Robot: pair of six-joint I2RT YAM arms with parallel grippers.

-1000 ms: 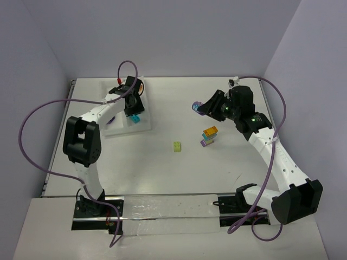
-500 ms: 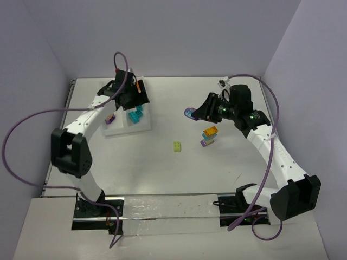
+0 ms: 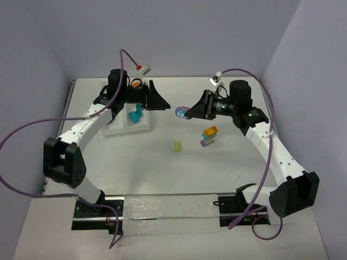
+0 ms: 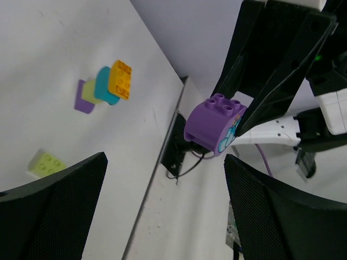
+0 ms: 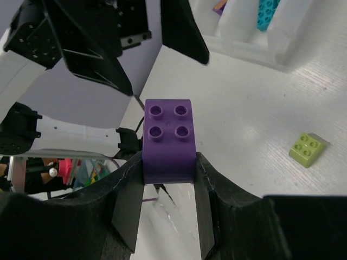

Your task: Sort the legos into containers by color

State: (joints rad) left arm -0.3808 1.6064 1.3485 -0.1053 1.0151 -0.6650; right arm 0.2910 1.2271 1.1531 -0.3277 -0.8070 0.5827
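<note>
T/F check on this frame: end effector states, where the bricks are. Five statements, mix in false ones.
1. The right end effector is shut on the purple brick, holding it off the table. True.
2. The left end effector is shut on a teal brick. False: it is open and empty, facing the purple brick.
3. A lime green brick lies alone on the table. True.
4. The multicolour clump sits in the tray. False: it is on the table, well apart from the tray.
5. Teal bricks lie in one tray compartment. True.
</note>
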